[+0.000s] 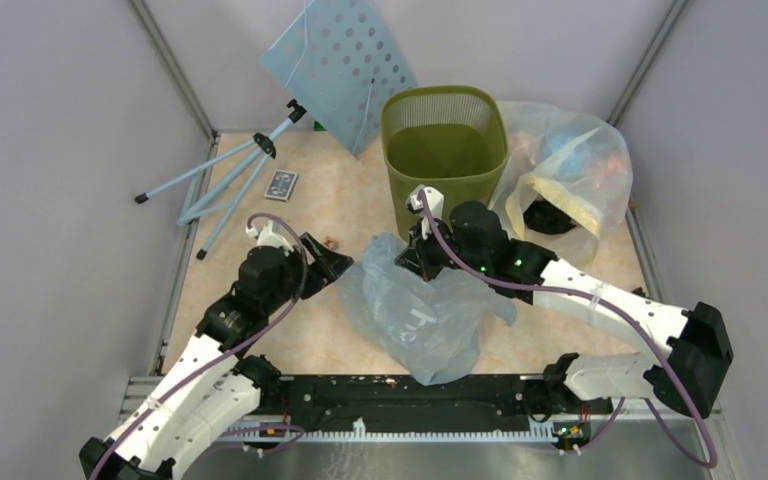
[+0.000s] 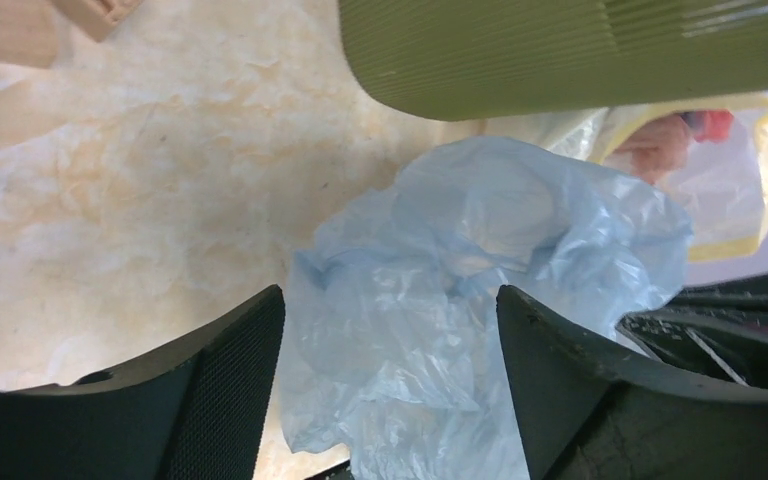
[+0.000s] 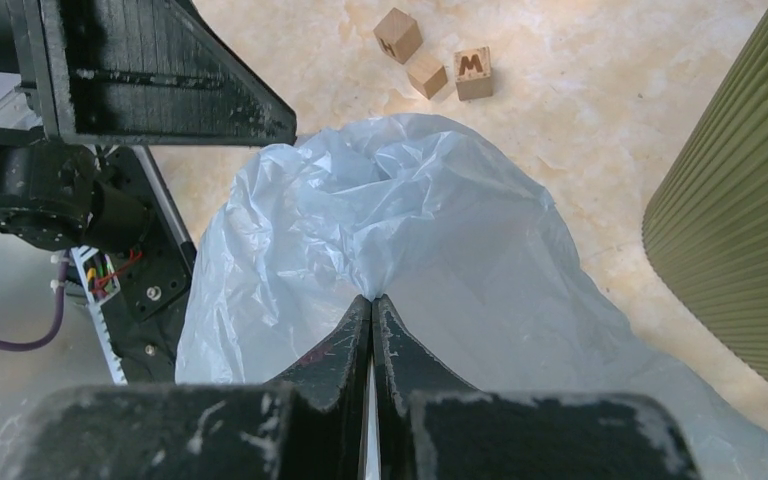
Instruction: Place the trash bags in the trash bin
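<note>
The pale blue-grey trash bag (image 1: 422, 312) hangs from my right gripper above the table in front of the olive-green trash bin (image 1: 445, 150). My right gripper (image 1: 412, 252) is shut on a pinch of the bag's upper edge; in the right wrist view the bag (image 3: 400, 230) bunches at the closed tips (image 3: 372, 300), with the bin's wall (image 3: 740, 240) at right. My left gripper (image 1: 332, 262) is open just left of the bag. In the left wrist view the bag (image 2: 440, 330) fills the gap between the spread fingers (image 2: 230, 370), with the bin's base (image 2: 560, 55) above.
A large clear-yellowish bag with colourful contents (image 1: 570, 175) leans right of the bin. A light-blue perforated panel (image 1: 340, 65) on a tripod (image 1: 230, 180) stands at back left, a small card (image 1: 281, 185) below it. Small wooden blocks (image 3: 435, 60) lie near the left gripper.
</note>
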Robot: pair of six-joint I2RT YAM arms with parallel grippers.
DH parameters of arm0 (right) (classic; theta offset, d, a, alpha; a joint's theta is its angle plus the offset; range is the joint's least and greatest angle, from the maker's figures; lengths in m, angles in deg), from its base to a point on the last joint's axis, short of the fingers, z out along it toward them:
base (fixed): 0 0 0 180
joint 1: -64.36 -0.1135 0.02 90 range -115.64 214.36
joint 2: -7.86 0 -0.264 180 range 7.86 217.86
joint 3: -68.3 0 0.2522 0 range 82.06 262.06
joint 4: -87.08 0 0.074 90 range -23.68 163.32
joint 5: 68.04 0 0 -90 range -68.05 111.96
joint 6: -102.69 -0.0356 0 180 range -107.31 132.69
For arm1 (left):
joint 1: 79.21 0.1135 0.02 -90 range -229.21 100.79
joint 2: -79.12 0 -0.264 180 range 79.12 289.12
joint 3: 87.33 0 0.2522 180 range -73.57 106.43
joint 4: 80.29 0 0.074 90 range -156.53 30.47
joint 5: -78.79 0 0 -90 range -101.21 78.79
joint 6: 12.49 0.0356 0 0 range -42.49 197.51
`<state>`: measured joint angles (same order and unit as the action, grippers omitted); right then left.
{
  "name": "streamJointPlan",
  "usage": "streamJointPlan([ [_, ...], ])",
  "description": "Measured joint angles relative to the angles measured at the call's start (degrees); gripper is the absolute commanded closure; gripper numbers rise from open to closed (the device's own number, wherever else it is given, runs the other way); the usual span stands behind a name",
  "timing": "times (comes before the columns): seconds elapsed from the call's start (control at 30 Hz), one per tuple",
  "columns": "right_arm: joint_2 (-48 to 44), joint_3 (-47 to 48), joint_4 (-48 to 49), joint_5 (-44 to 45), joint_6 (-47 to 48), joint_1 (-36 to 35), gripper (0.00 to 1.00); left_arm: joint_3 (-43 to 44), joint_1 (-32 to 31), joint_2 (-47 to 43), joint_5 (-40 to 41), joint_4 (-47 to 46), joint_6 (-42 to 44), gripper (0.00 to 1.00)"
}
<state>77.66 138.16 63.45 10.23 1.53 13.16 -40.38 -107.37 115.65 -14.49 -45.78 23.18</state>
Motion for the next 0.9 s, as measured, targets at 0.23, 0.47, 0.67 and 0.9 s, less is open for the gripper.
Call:
streamJointPlan([
  [0.23, 0.02, -0.24, 0.02, -0.26, -0.02, 0.0, 1.0, -2.08, 0.04, 0.87, 1.18, 0.83, -5.7, 0.28],
  [0.47, 0.04, -0.24, 0.0, -0.81, -0.42, 0.0, 1.0, -8.7, 0.04, 2.84, -5.09, -4.68, -11.5, 0.81],
  [0.67, 0.04, -0.04, -1.66, 0.55, -0.35, 0.02, 1.0, -8.81, 0.04, 3.06, -3.19, -6.12, -11.3, 1.0],
  [0.9, -0.11, 6.38, -10.25, 4.66, 0.72, 2.45, 1.0, -13.79, 0.07, 2.29, -0.02, -7.04, -11.13, 1.0],
])
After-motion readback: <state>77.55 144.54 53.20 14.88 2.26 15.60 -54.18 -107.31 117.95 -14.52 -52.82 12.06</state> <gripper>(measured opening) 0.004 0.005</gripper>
